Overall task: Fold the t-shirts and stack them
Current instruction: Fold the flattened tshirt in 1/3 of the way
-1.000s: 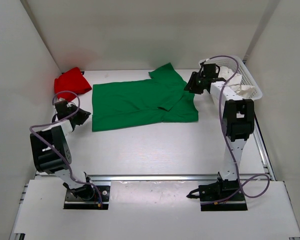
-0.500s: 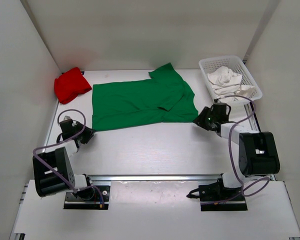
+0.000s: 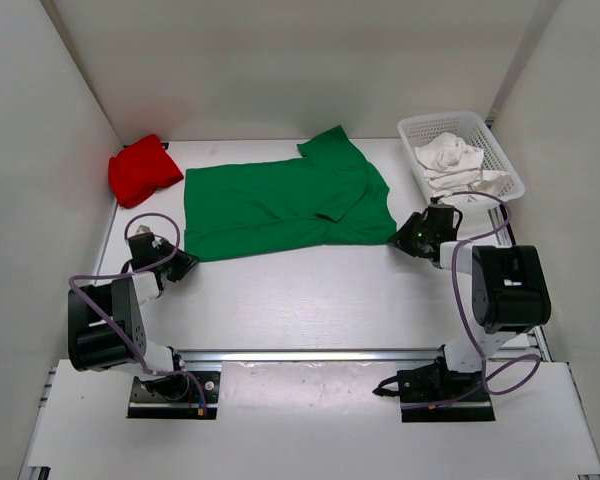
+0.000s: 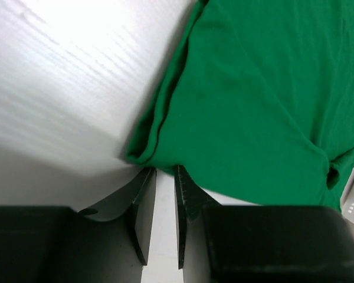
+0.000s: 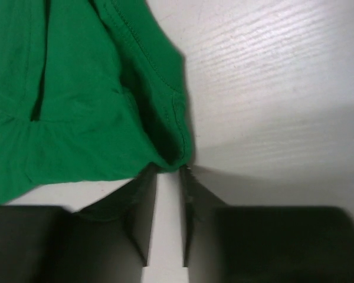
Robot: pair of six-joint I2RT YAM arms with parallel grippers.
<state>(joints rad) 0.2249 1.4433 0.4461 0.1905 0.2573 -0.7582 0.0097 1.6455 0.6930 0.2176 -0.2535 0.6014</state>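
Red t-shirt [image 3: 140, 172] bunched in far-left desk [image 3: 300, 300] corner. Left fingers [image 4: 141, 203] slightly apart, nothing between them, tips at near-left corner of green t-shirt [image 3: 280, 205]. Green t-shirt spread flat mid-desk. Right fingers [image 5: 143, 206] slightly apart, tips at its near-right corner. White t-shirt [image 3: 450, 158] crumpled inside mesh basket [image 3: 502, 150], far right.

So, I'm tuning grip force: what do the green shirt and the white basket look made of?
Green shirt: soft matte knit cloth, probably cotton jersey; it wrinkles and shows a stitched hem in the right wrist view. White basket: rigid moulded plastic, it seems, given its regular open mesh walls.
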